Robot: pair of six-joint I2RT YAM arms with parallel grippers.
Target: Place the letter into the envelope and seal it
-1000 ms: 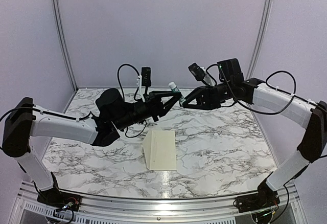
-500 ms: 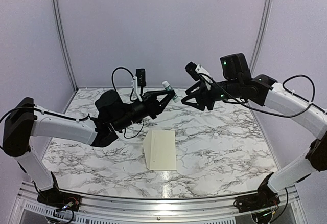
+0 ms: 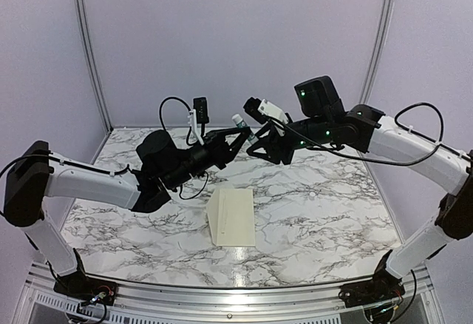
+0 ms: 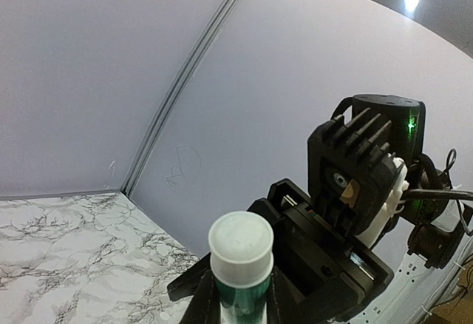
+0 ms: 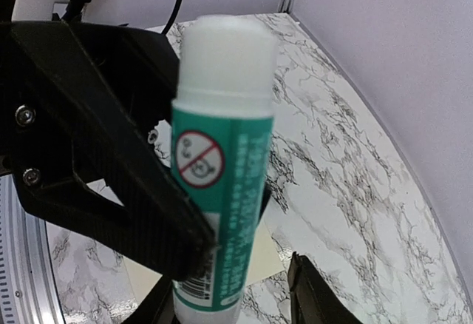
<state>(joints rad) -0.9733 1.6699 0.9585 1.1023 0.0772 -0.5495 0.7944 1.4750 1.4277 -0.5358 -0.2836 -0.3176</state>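
Note:
My left gripper is shut on a white-and-green glue tube and holds it high above the table, its white cap at the free end. My right gripper is open, right beside the tube. In the right wrist view its fingers flank the tube's barcode end, with a gap on the right side. The left fingers clamp the tube from the left. The cream envelope lies flat on the table below, its flap raised along the left edge. No separate white letter shows.
The marble table has purple walls behind and at both sides. A metal rail runs along the near edge. The right wrist camera housing sits close above and to the right of the tube.
My right gripper drew back up and right from the tube, then came left again to it. My left gripper shifted the tube slightly left.

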